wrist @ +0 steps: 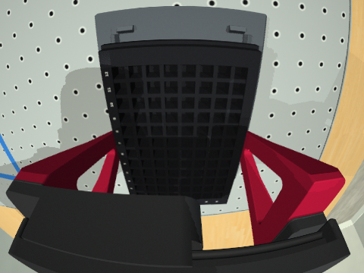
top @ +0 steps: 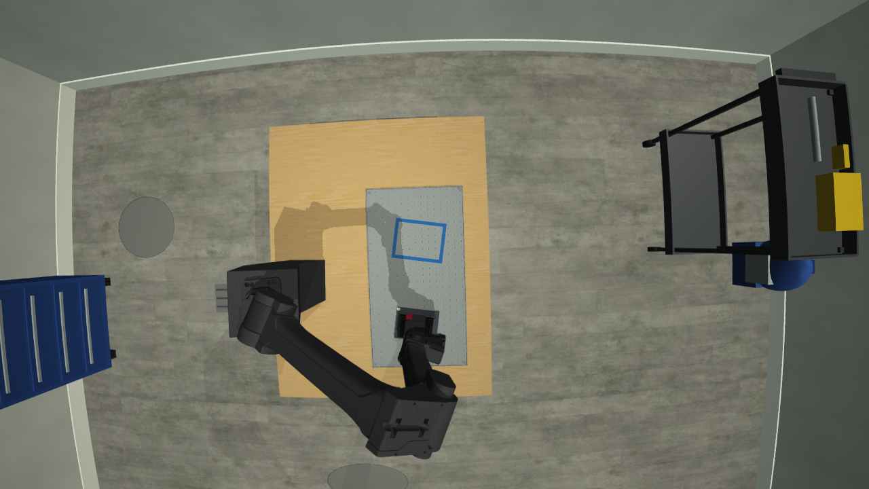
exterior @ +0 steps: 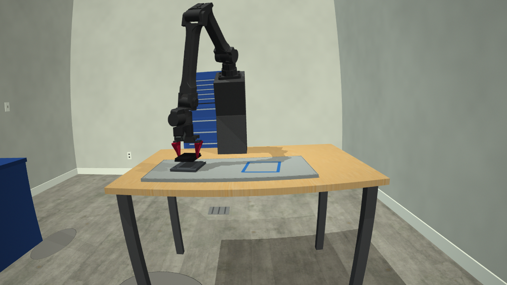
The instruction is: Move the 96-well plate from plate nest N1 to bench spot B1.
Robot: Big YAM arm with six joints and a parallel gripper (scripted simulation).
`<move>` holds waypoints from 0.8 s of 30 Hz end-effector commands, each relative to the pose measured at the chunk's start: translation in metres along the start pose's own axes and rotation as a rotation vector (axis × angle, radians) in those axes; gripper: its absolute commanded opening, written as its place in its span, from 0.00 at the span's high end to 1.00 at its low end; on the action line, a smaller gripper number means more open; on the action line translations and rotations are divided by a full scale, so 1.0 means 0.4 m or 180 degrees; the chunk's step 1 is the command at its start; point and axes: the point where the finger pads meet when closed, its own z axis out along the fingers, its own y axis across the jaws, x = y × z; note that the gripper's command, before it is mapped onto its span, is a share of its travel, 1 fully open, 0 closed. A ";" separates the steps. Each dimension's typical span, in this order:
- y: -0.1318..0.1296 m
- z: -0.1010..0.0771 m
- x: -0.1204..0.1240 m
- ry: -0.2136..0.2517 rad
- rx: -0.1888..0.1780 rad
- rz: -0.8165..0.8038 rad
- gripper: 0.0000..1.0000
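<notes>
Above plate nest N1 (exterior: 187, 166) | my gripper (exterior: 186, 148) clamps 96-well plate (exterior: 189, 156) across long sides, apparently lifted clear | keeps it level for B1 outline (exterior: 261, 166).

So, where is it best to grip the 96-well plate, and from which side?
Across its two long side walls, from straight above: the 96-well plate is flat, and the fingers of the gripper are shut on those walls now.
</notes>
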 end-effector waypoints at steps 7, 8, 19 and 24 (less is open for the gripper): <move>-0.013 -0.071 -0.020 -0.0064 0.0024 -0.0011 1.00; -0.016 -0.075 -0.020 -0.0065 0.0027 -0.0005 1.00; -0.020 -0.113 -0.019 -0.0068 0.0033 0.0004 1.00; -0.013 -0.133 -0.021 -0.0070 0.0025 -0.0013 1.00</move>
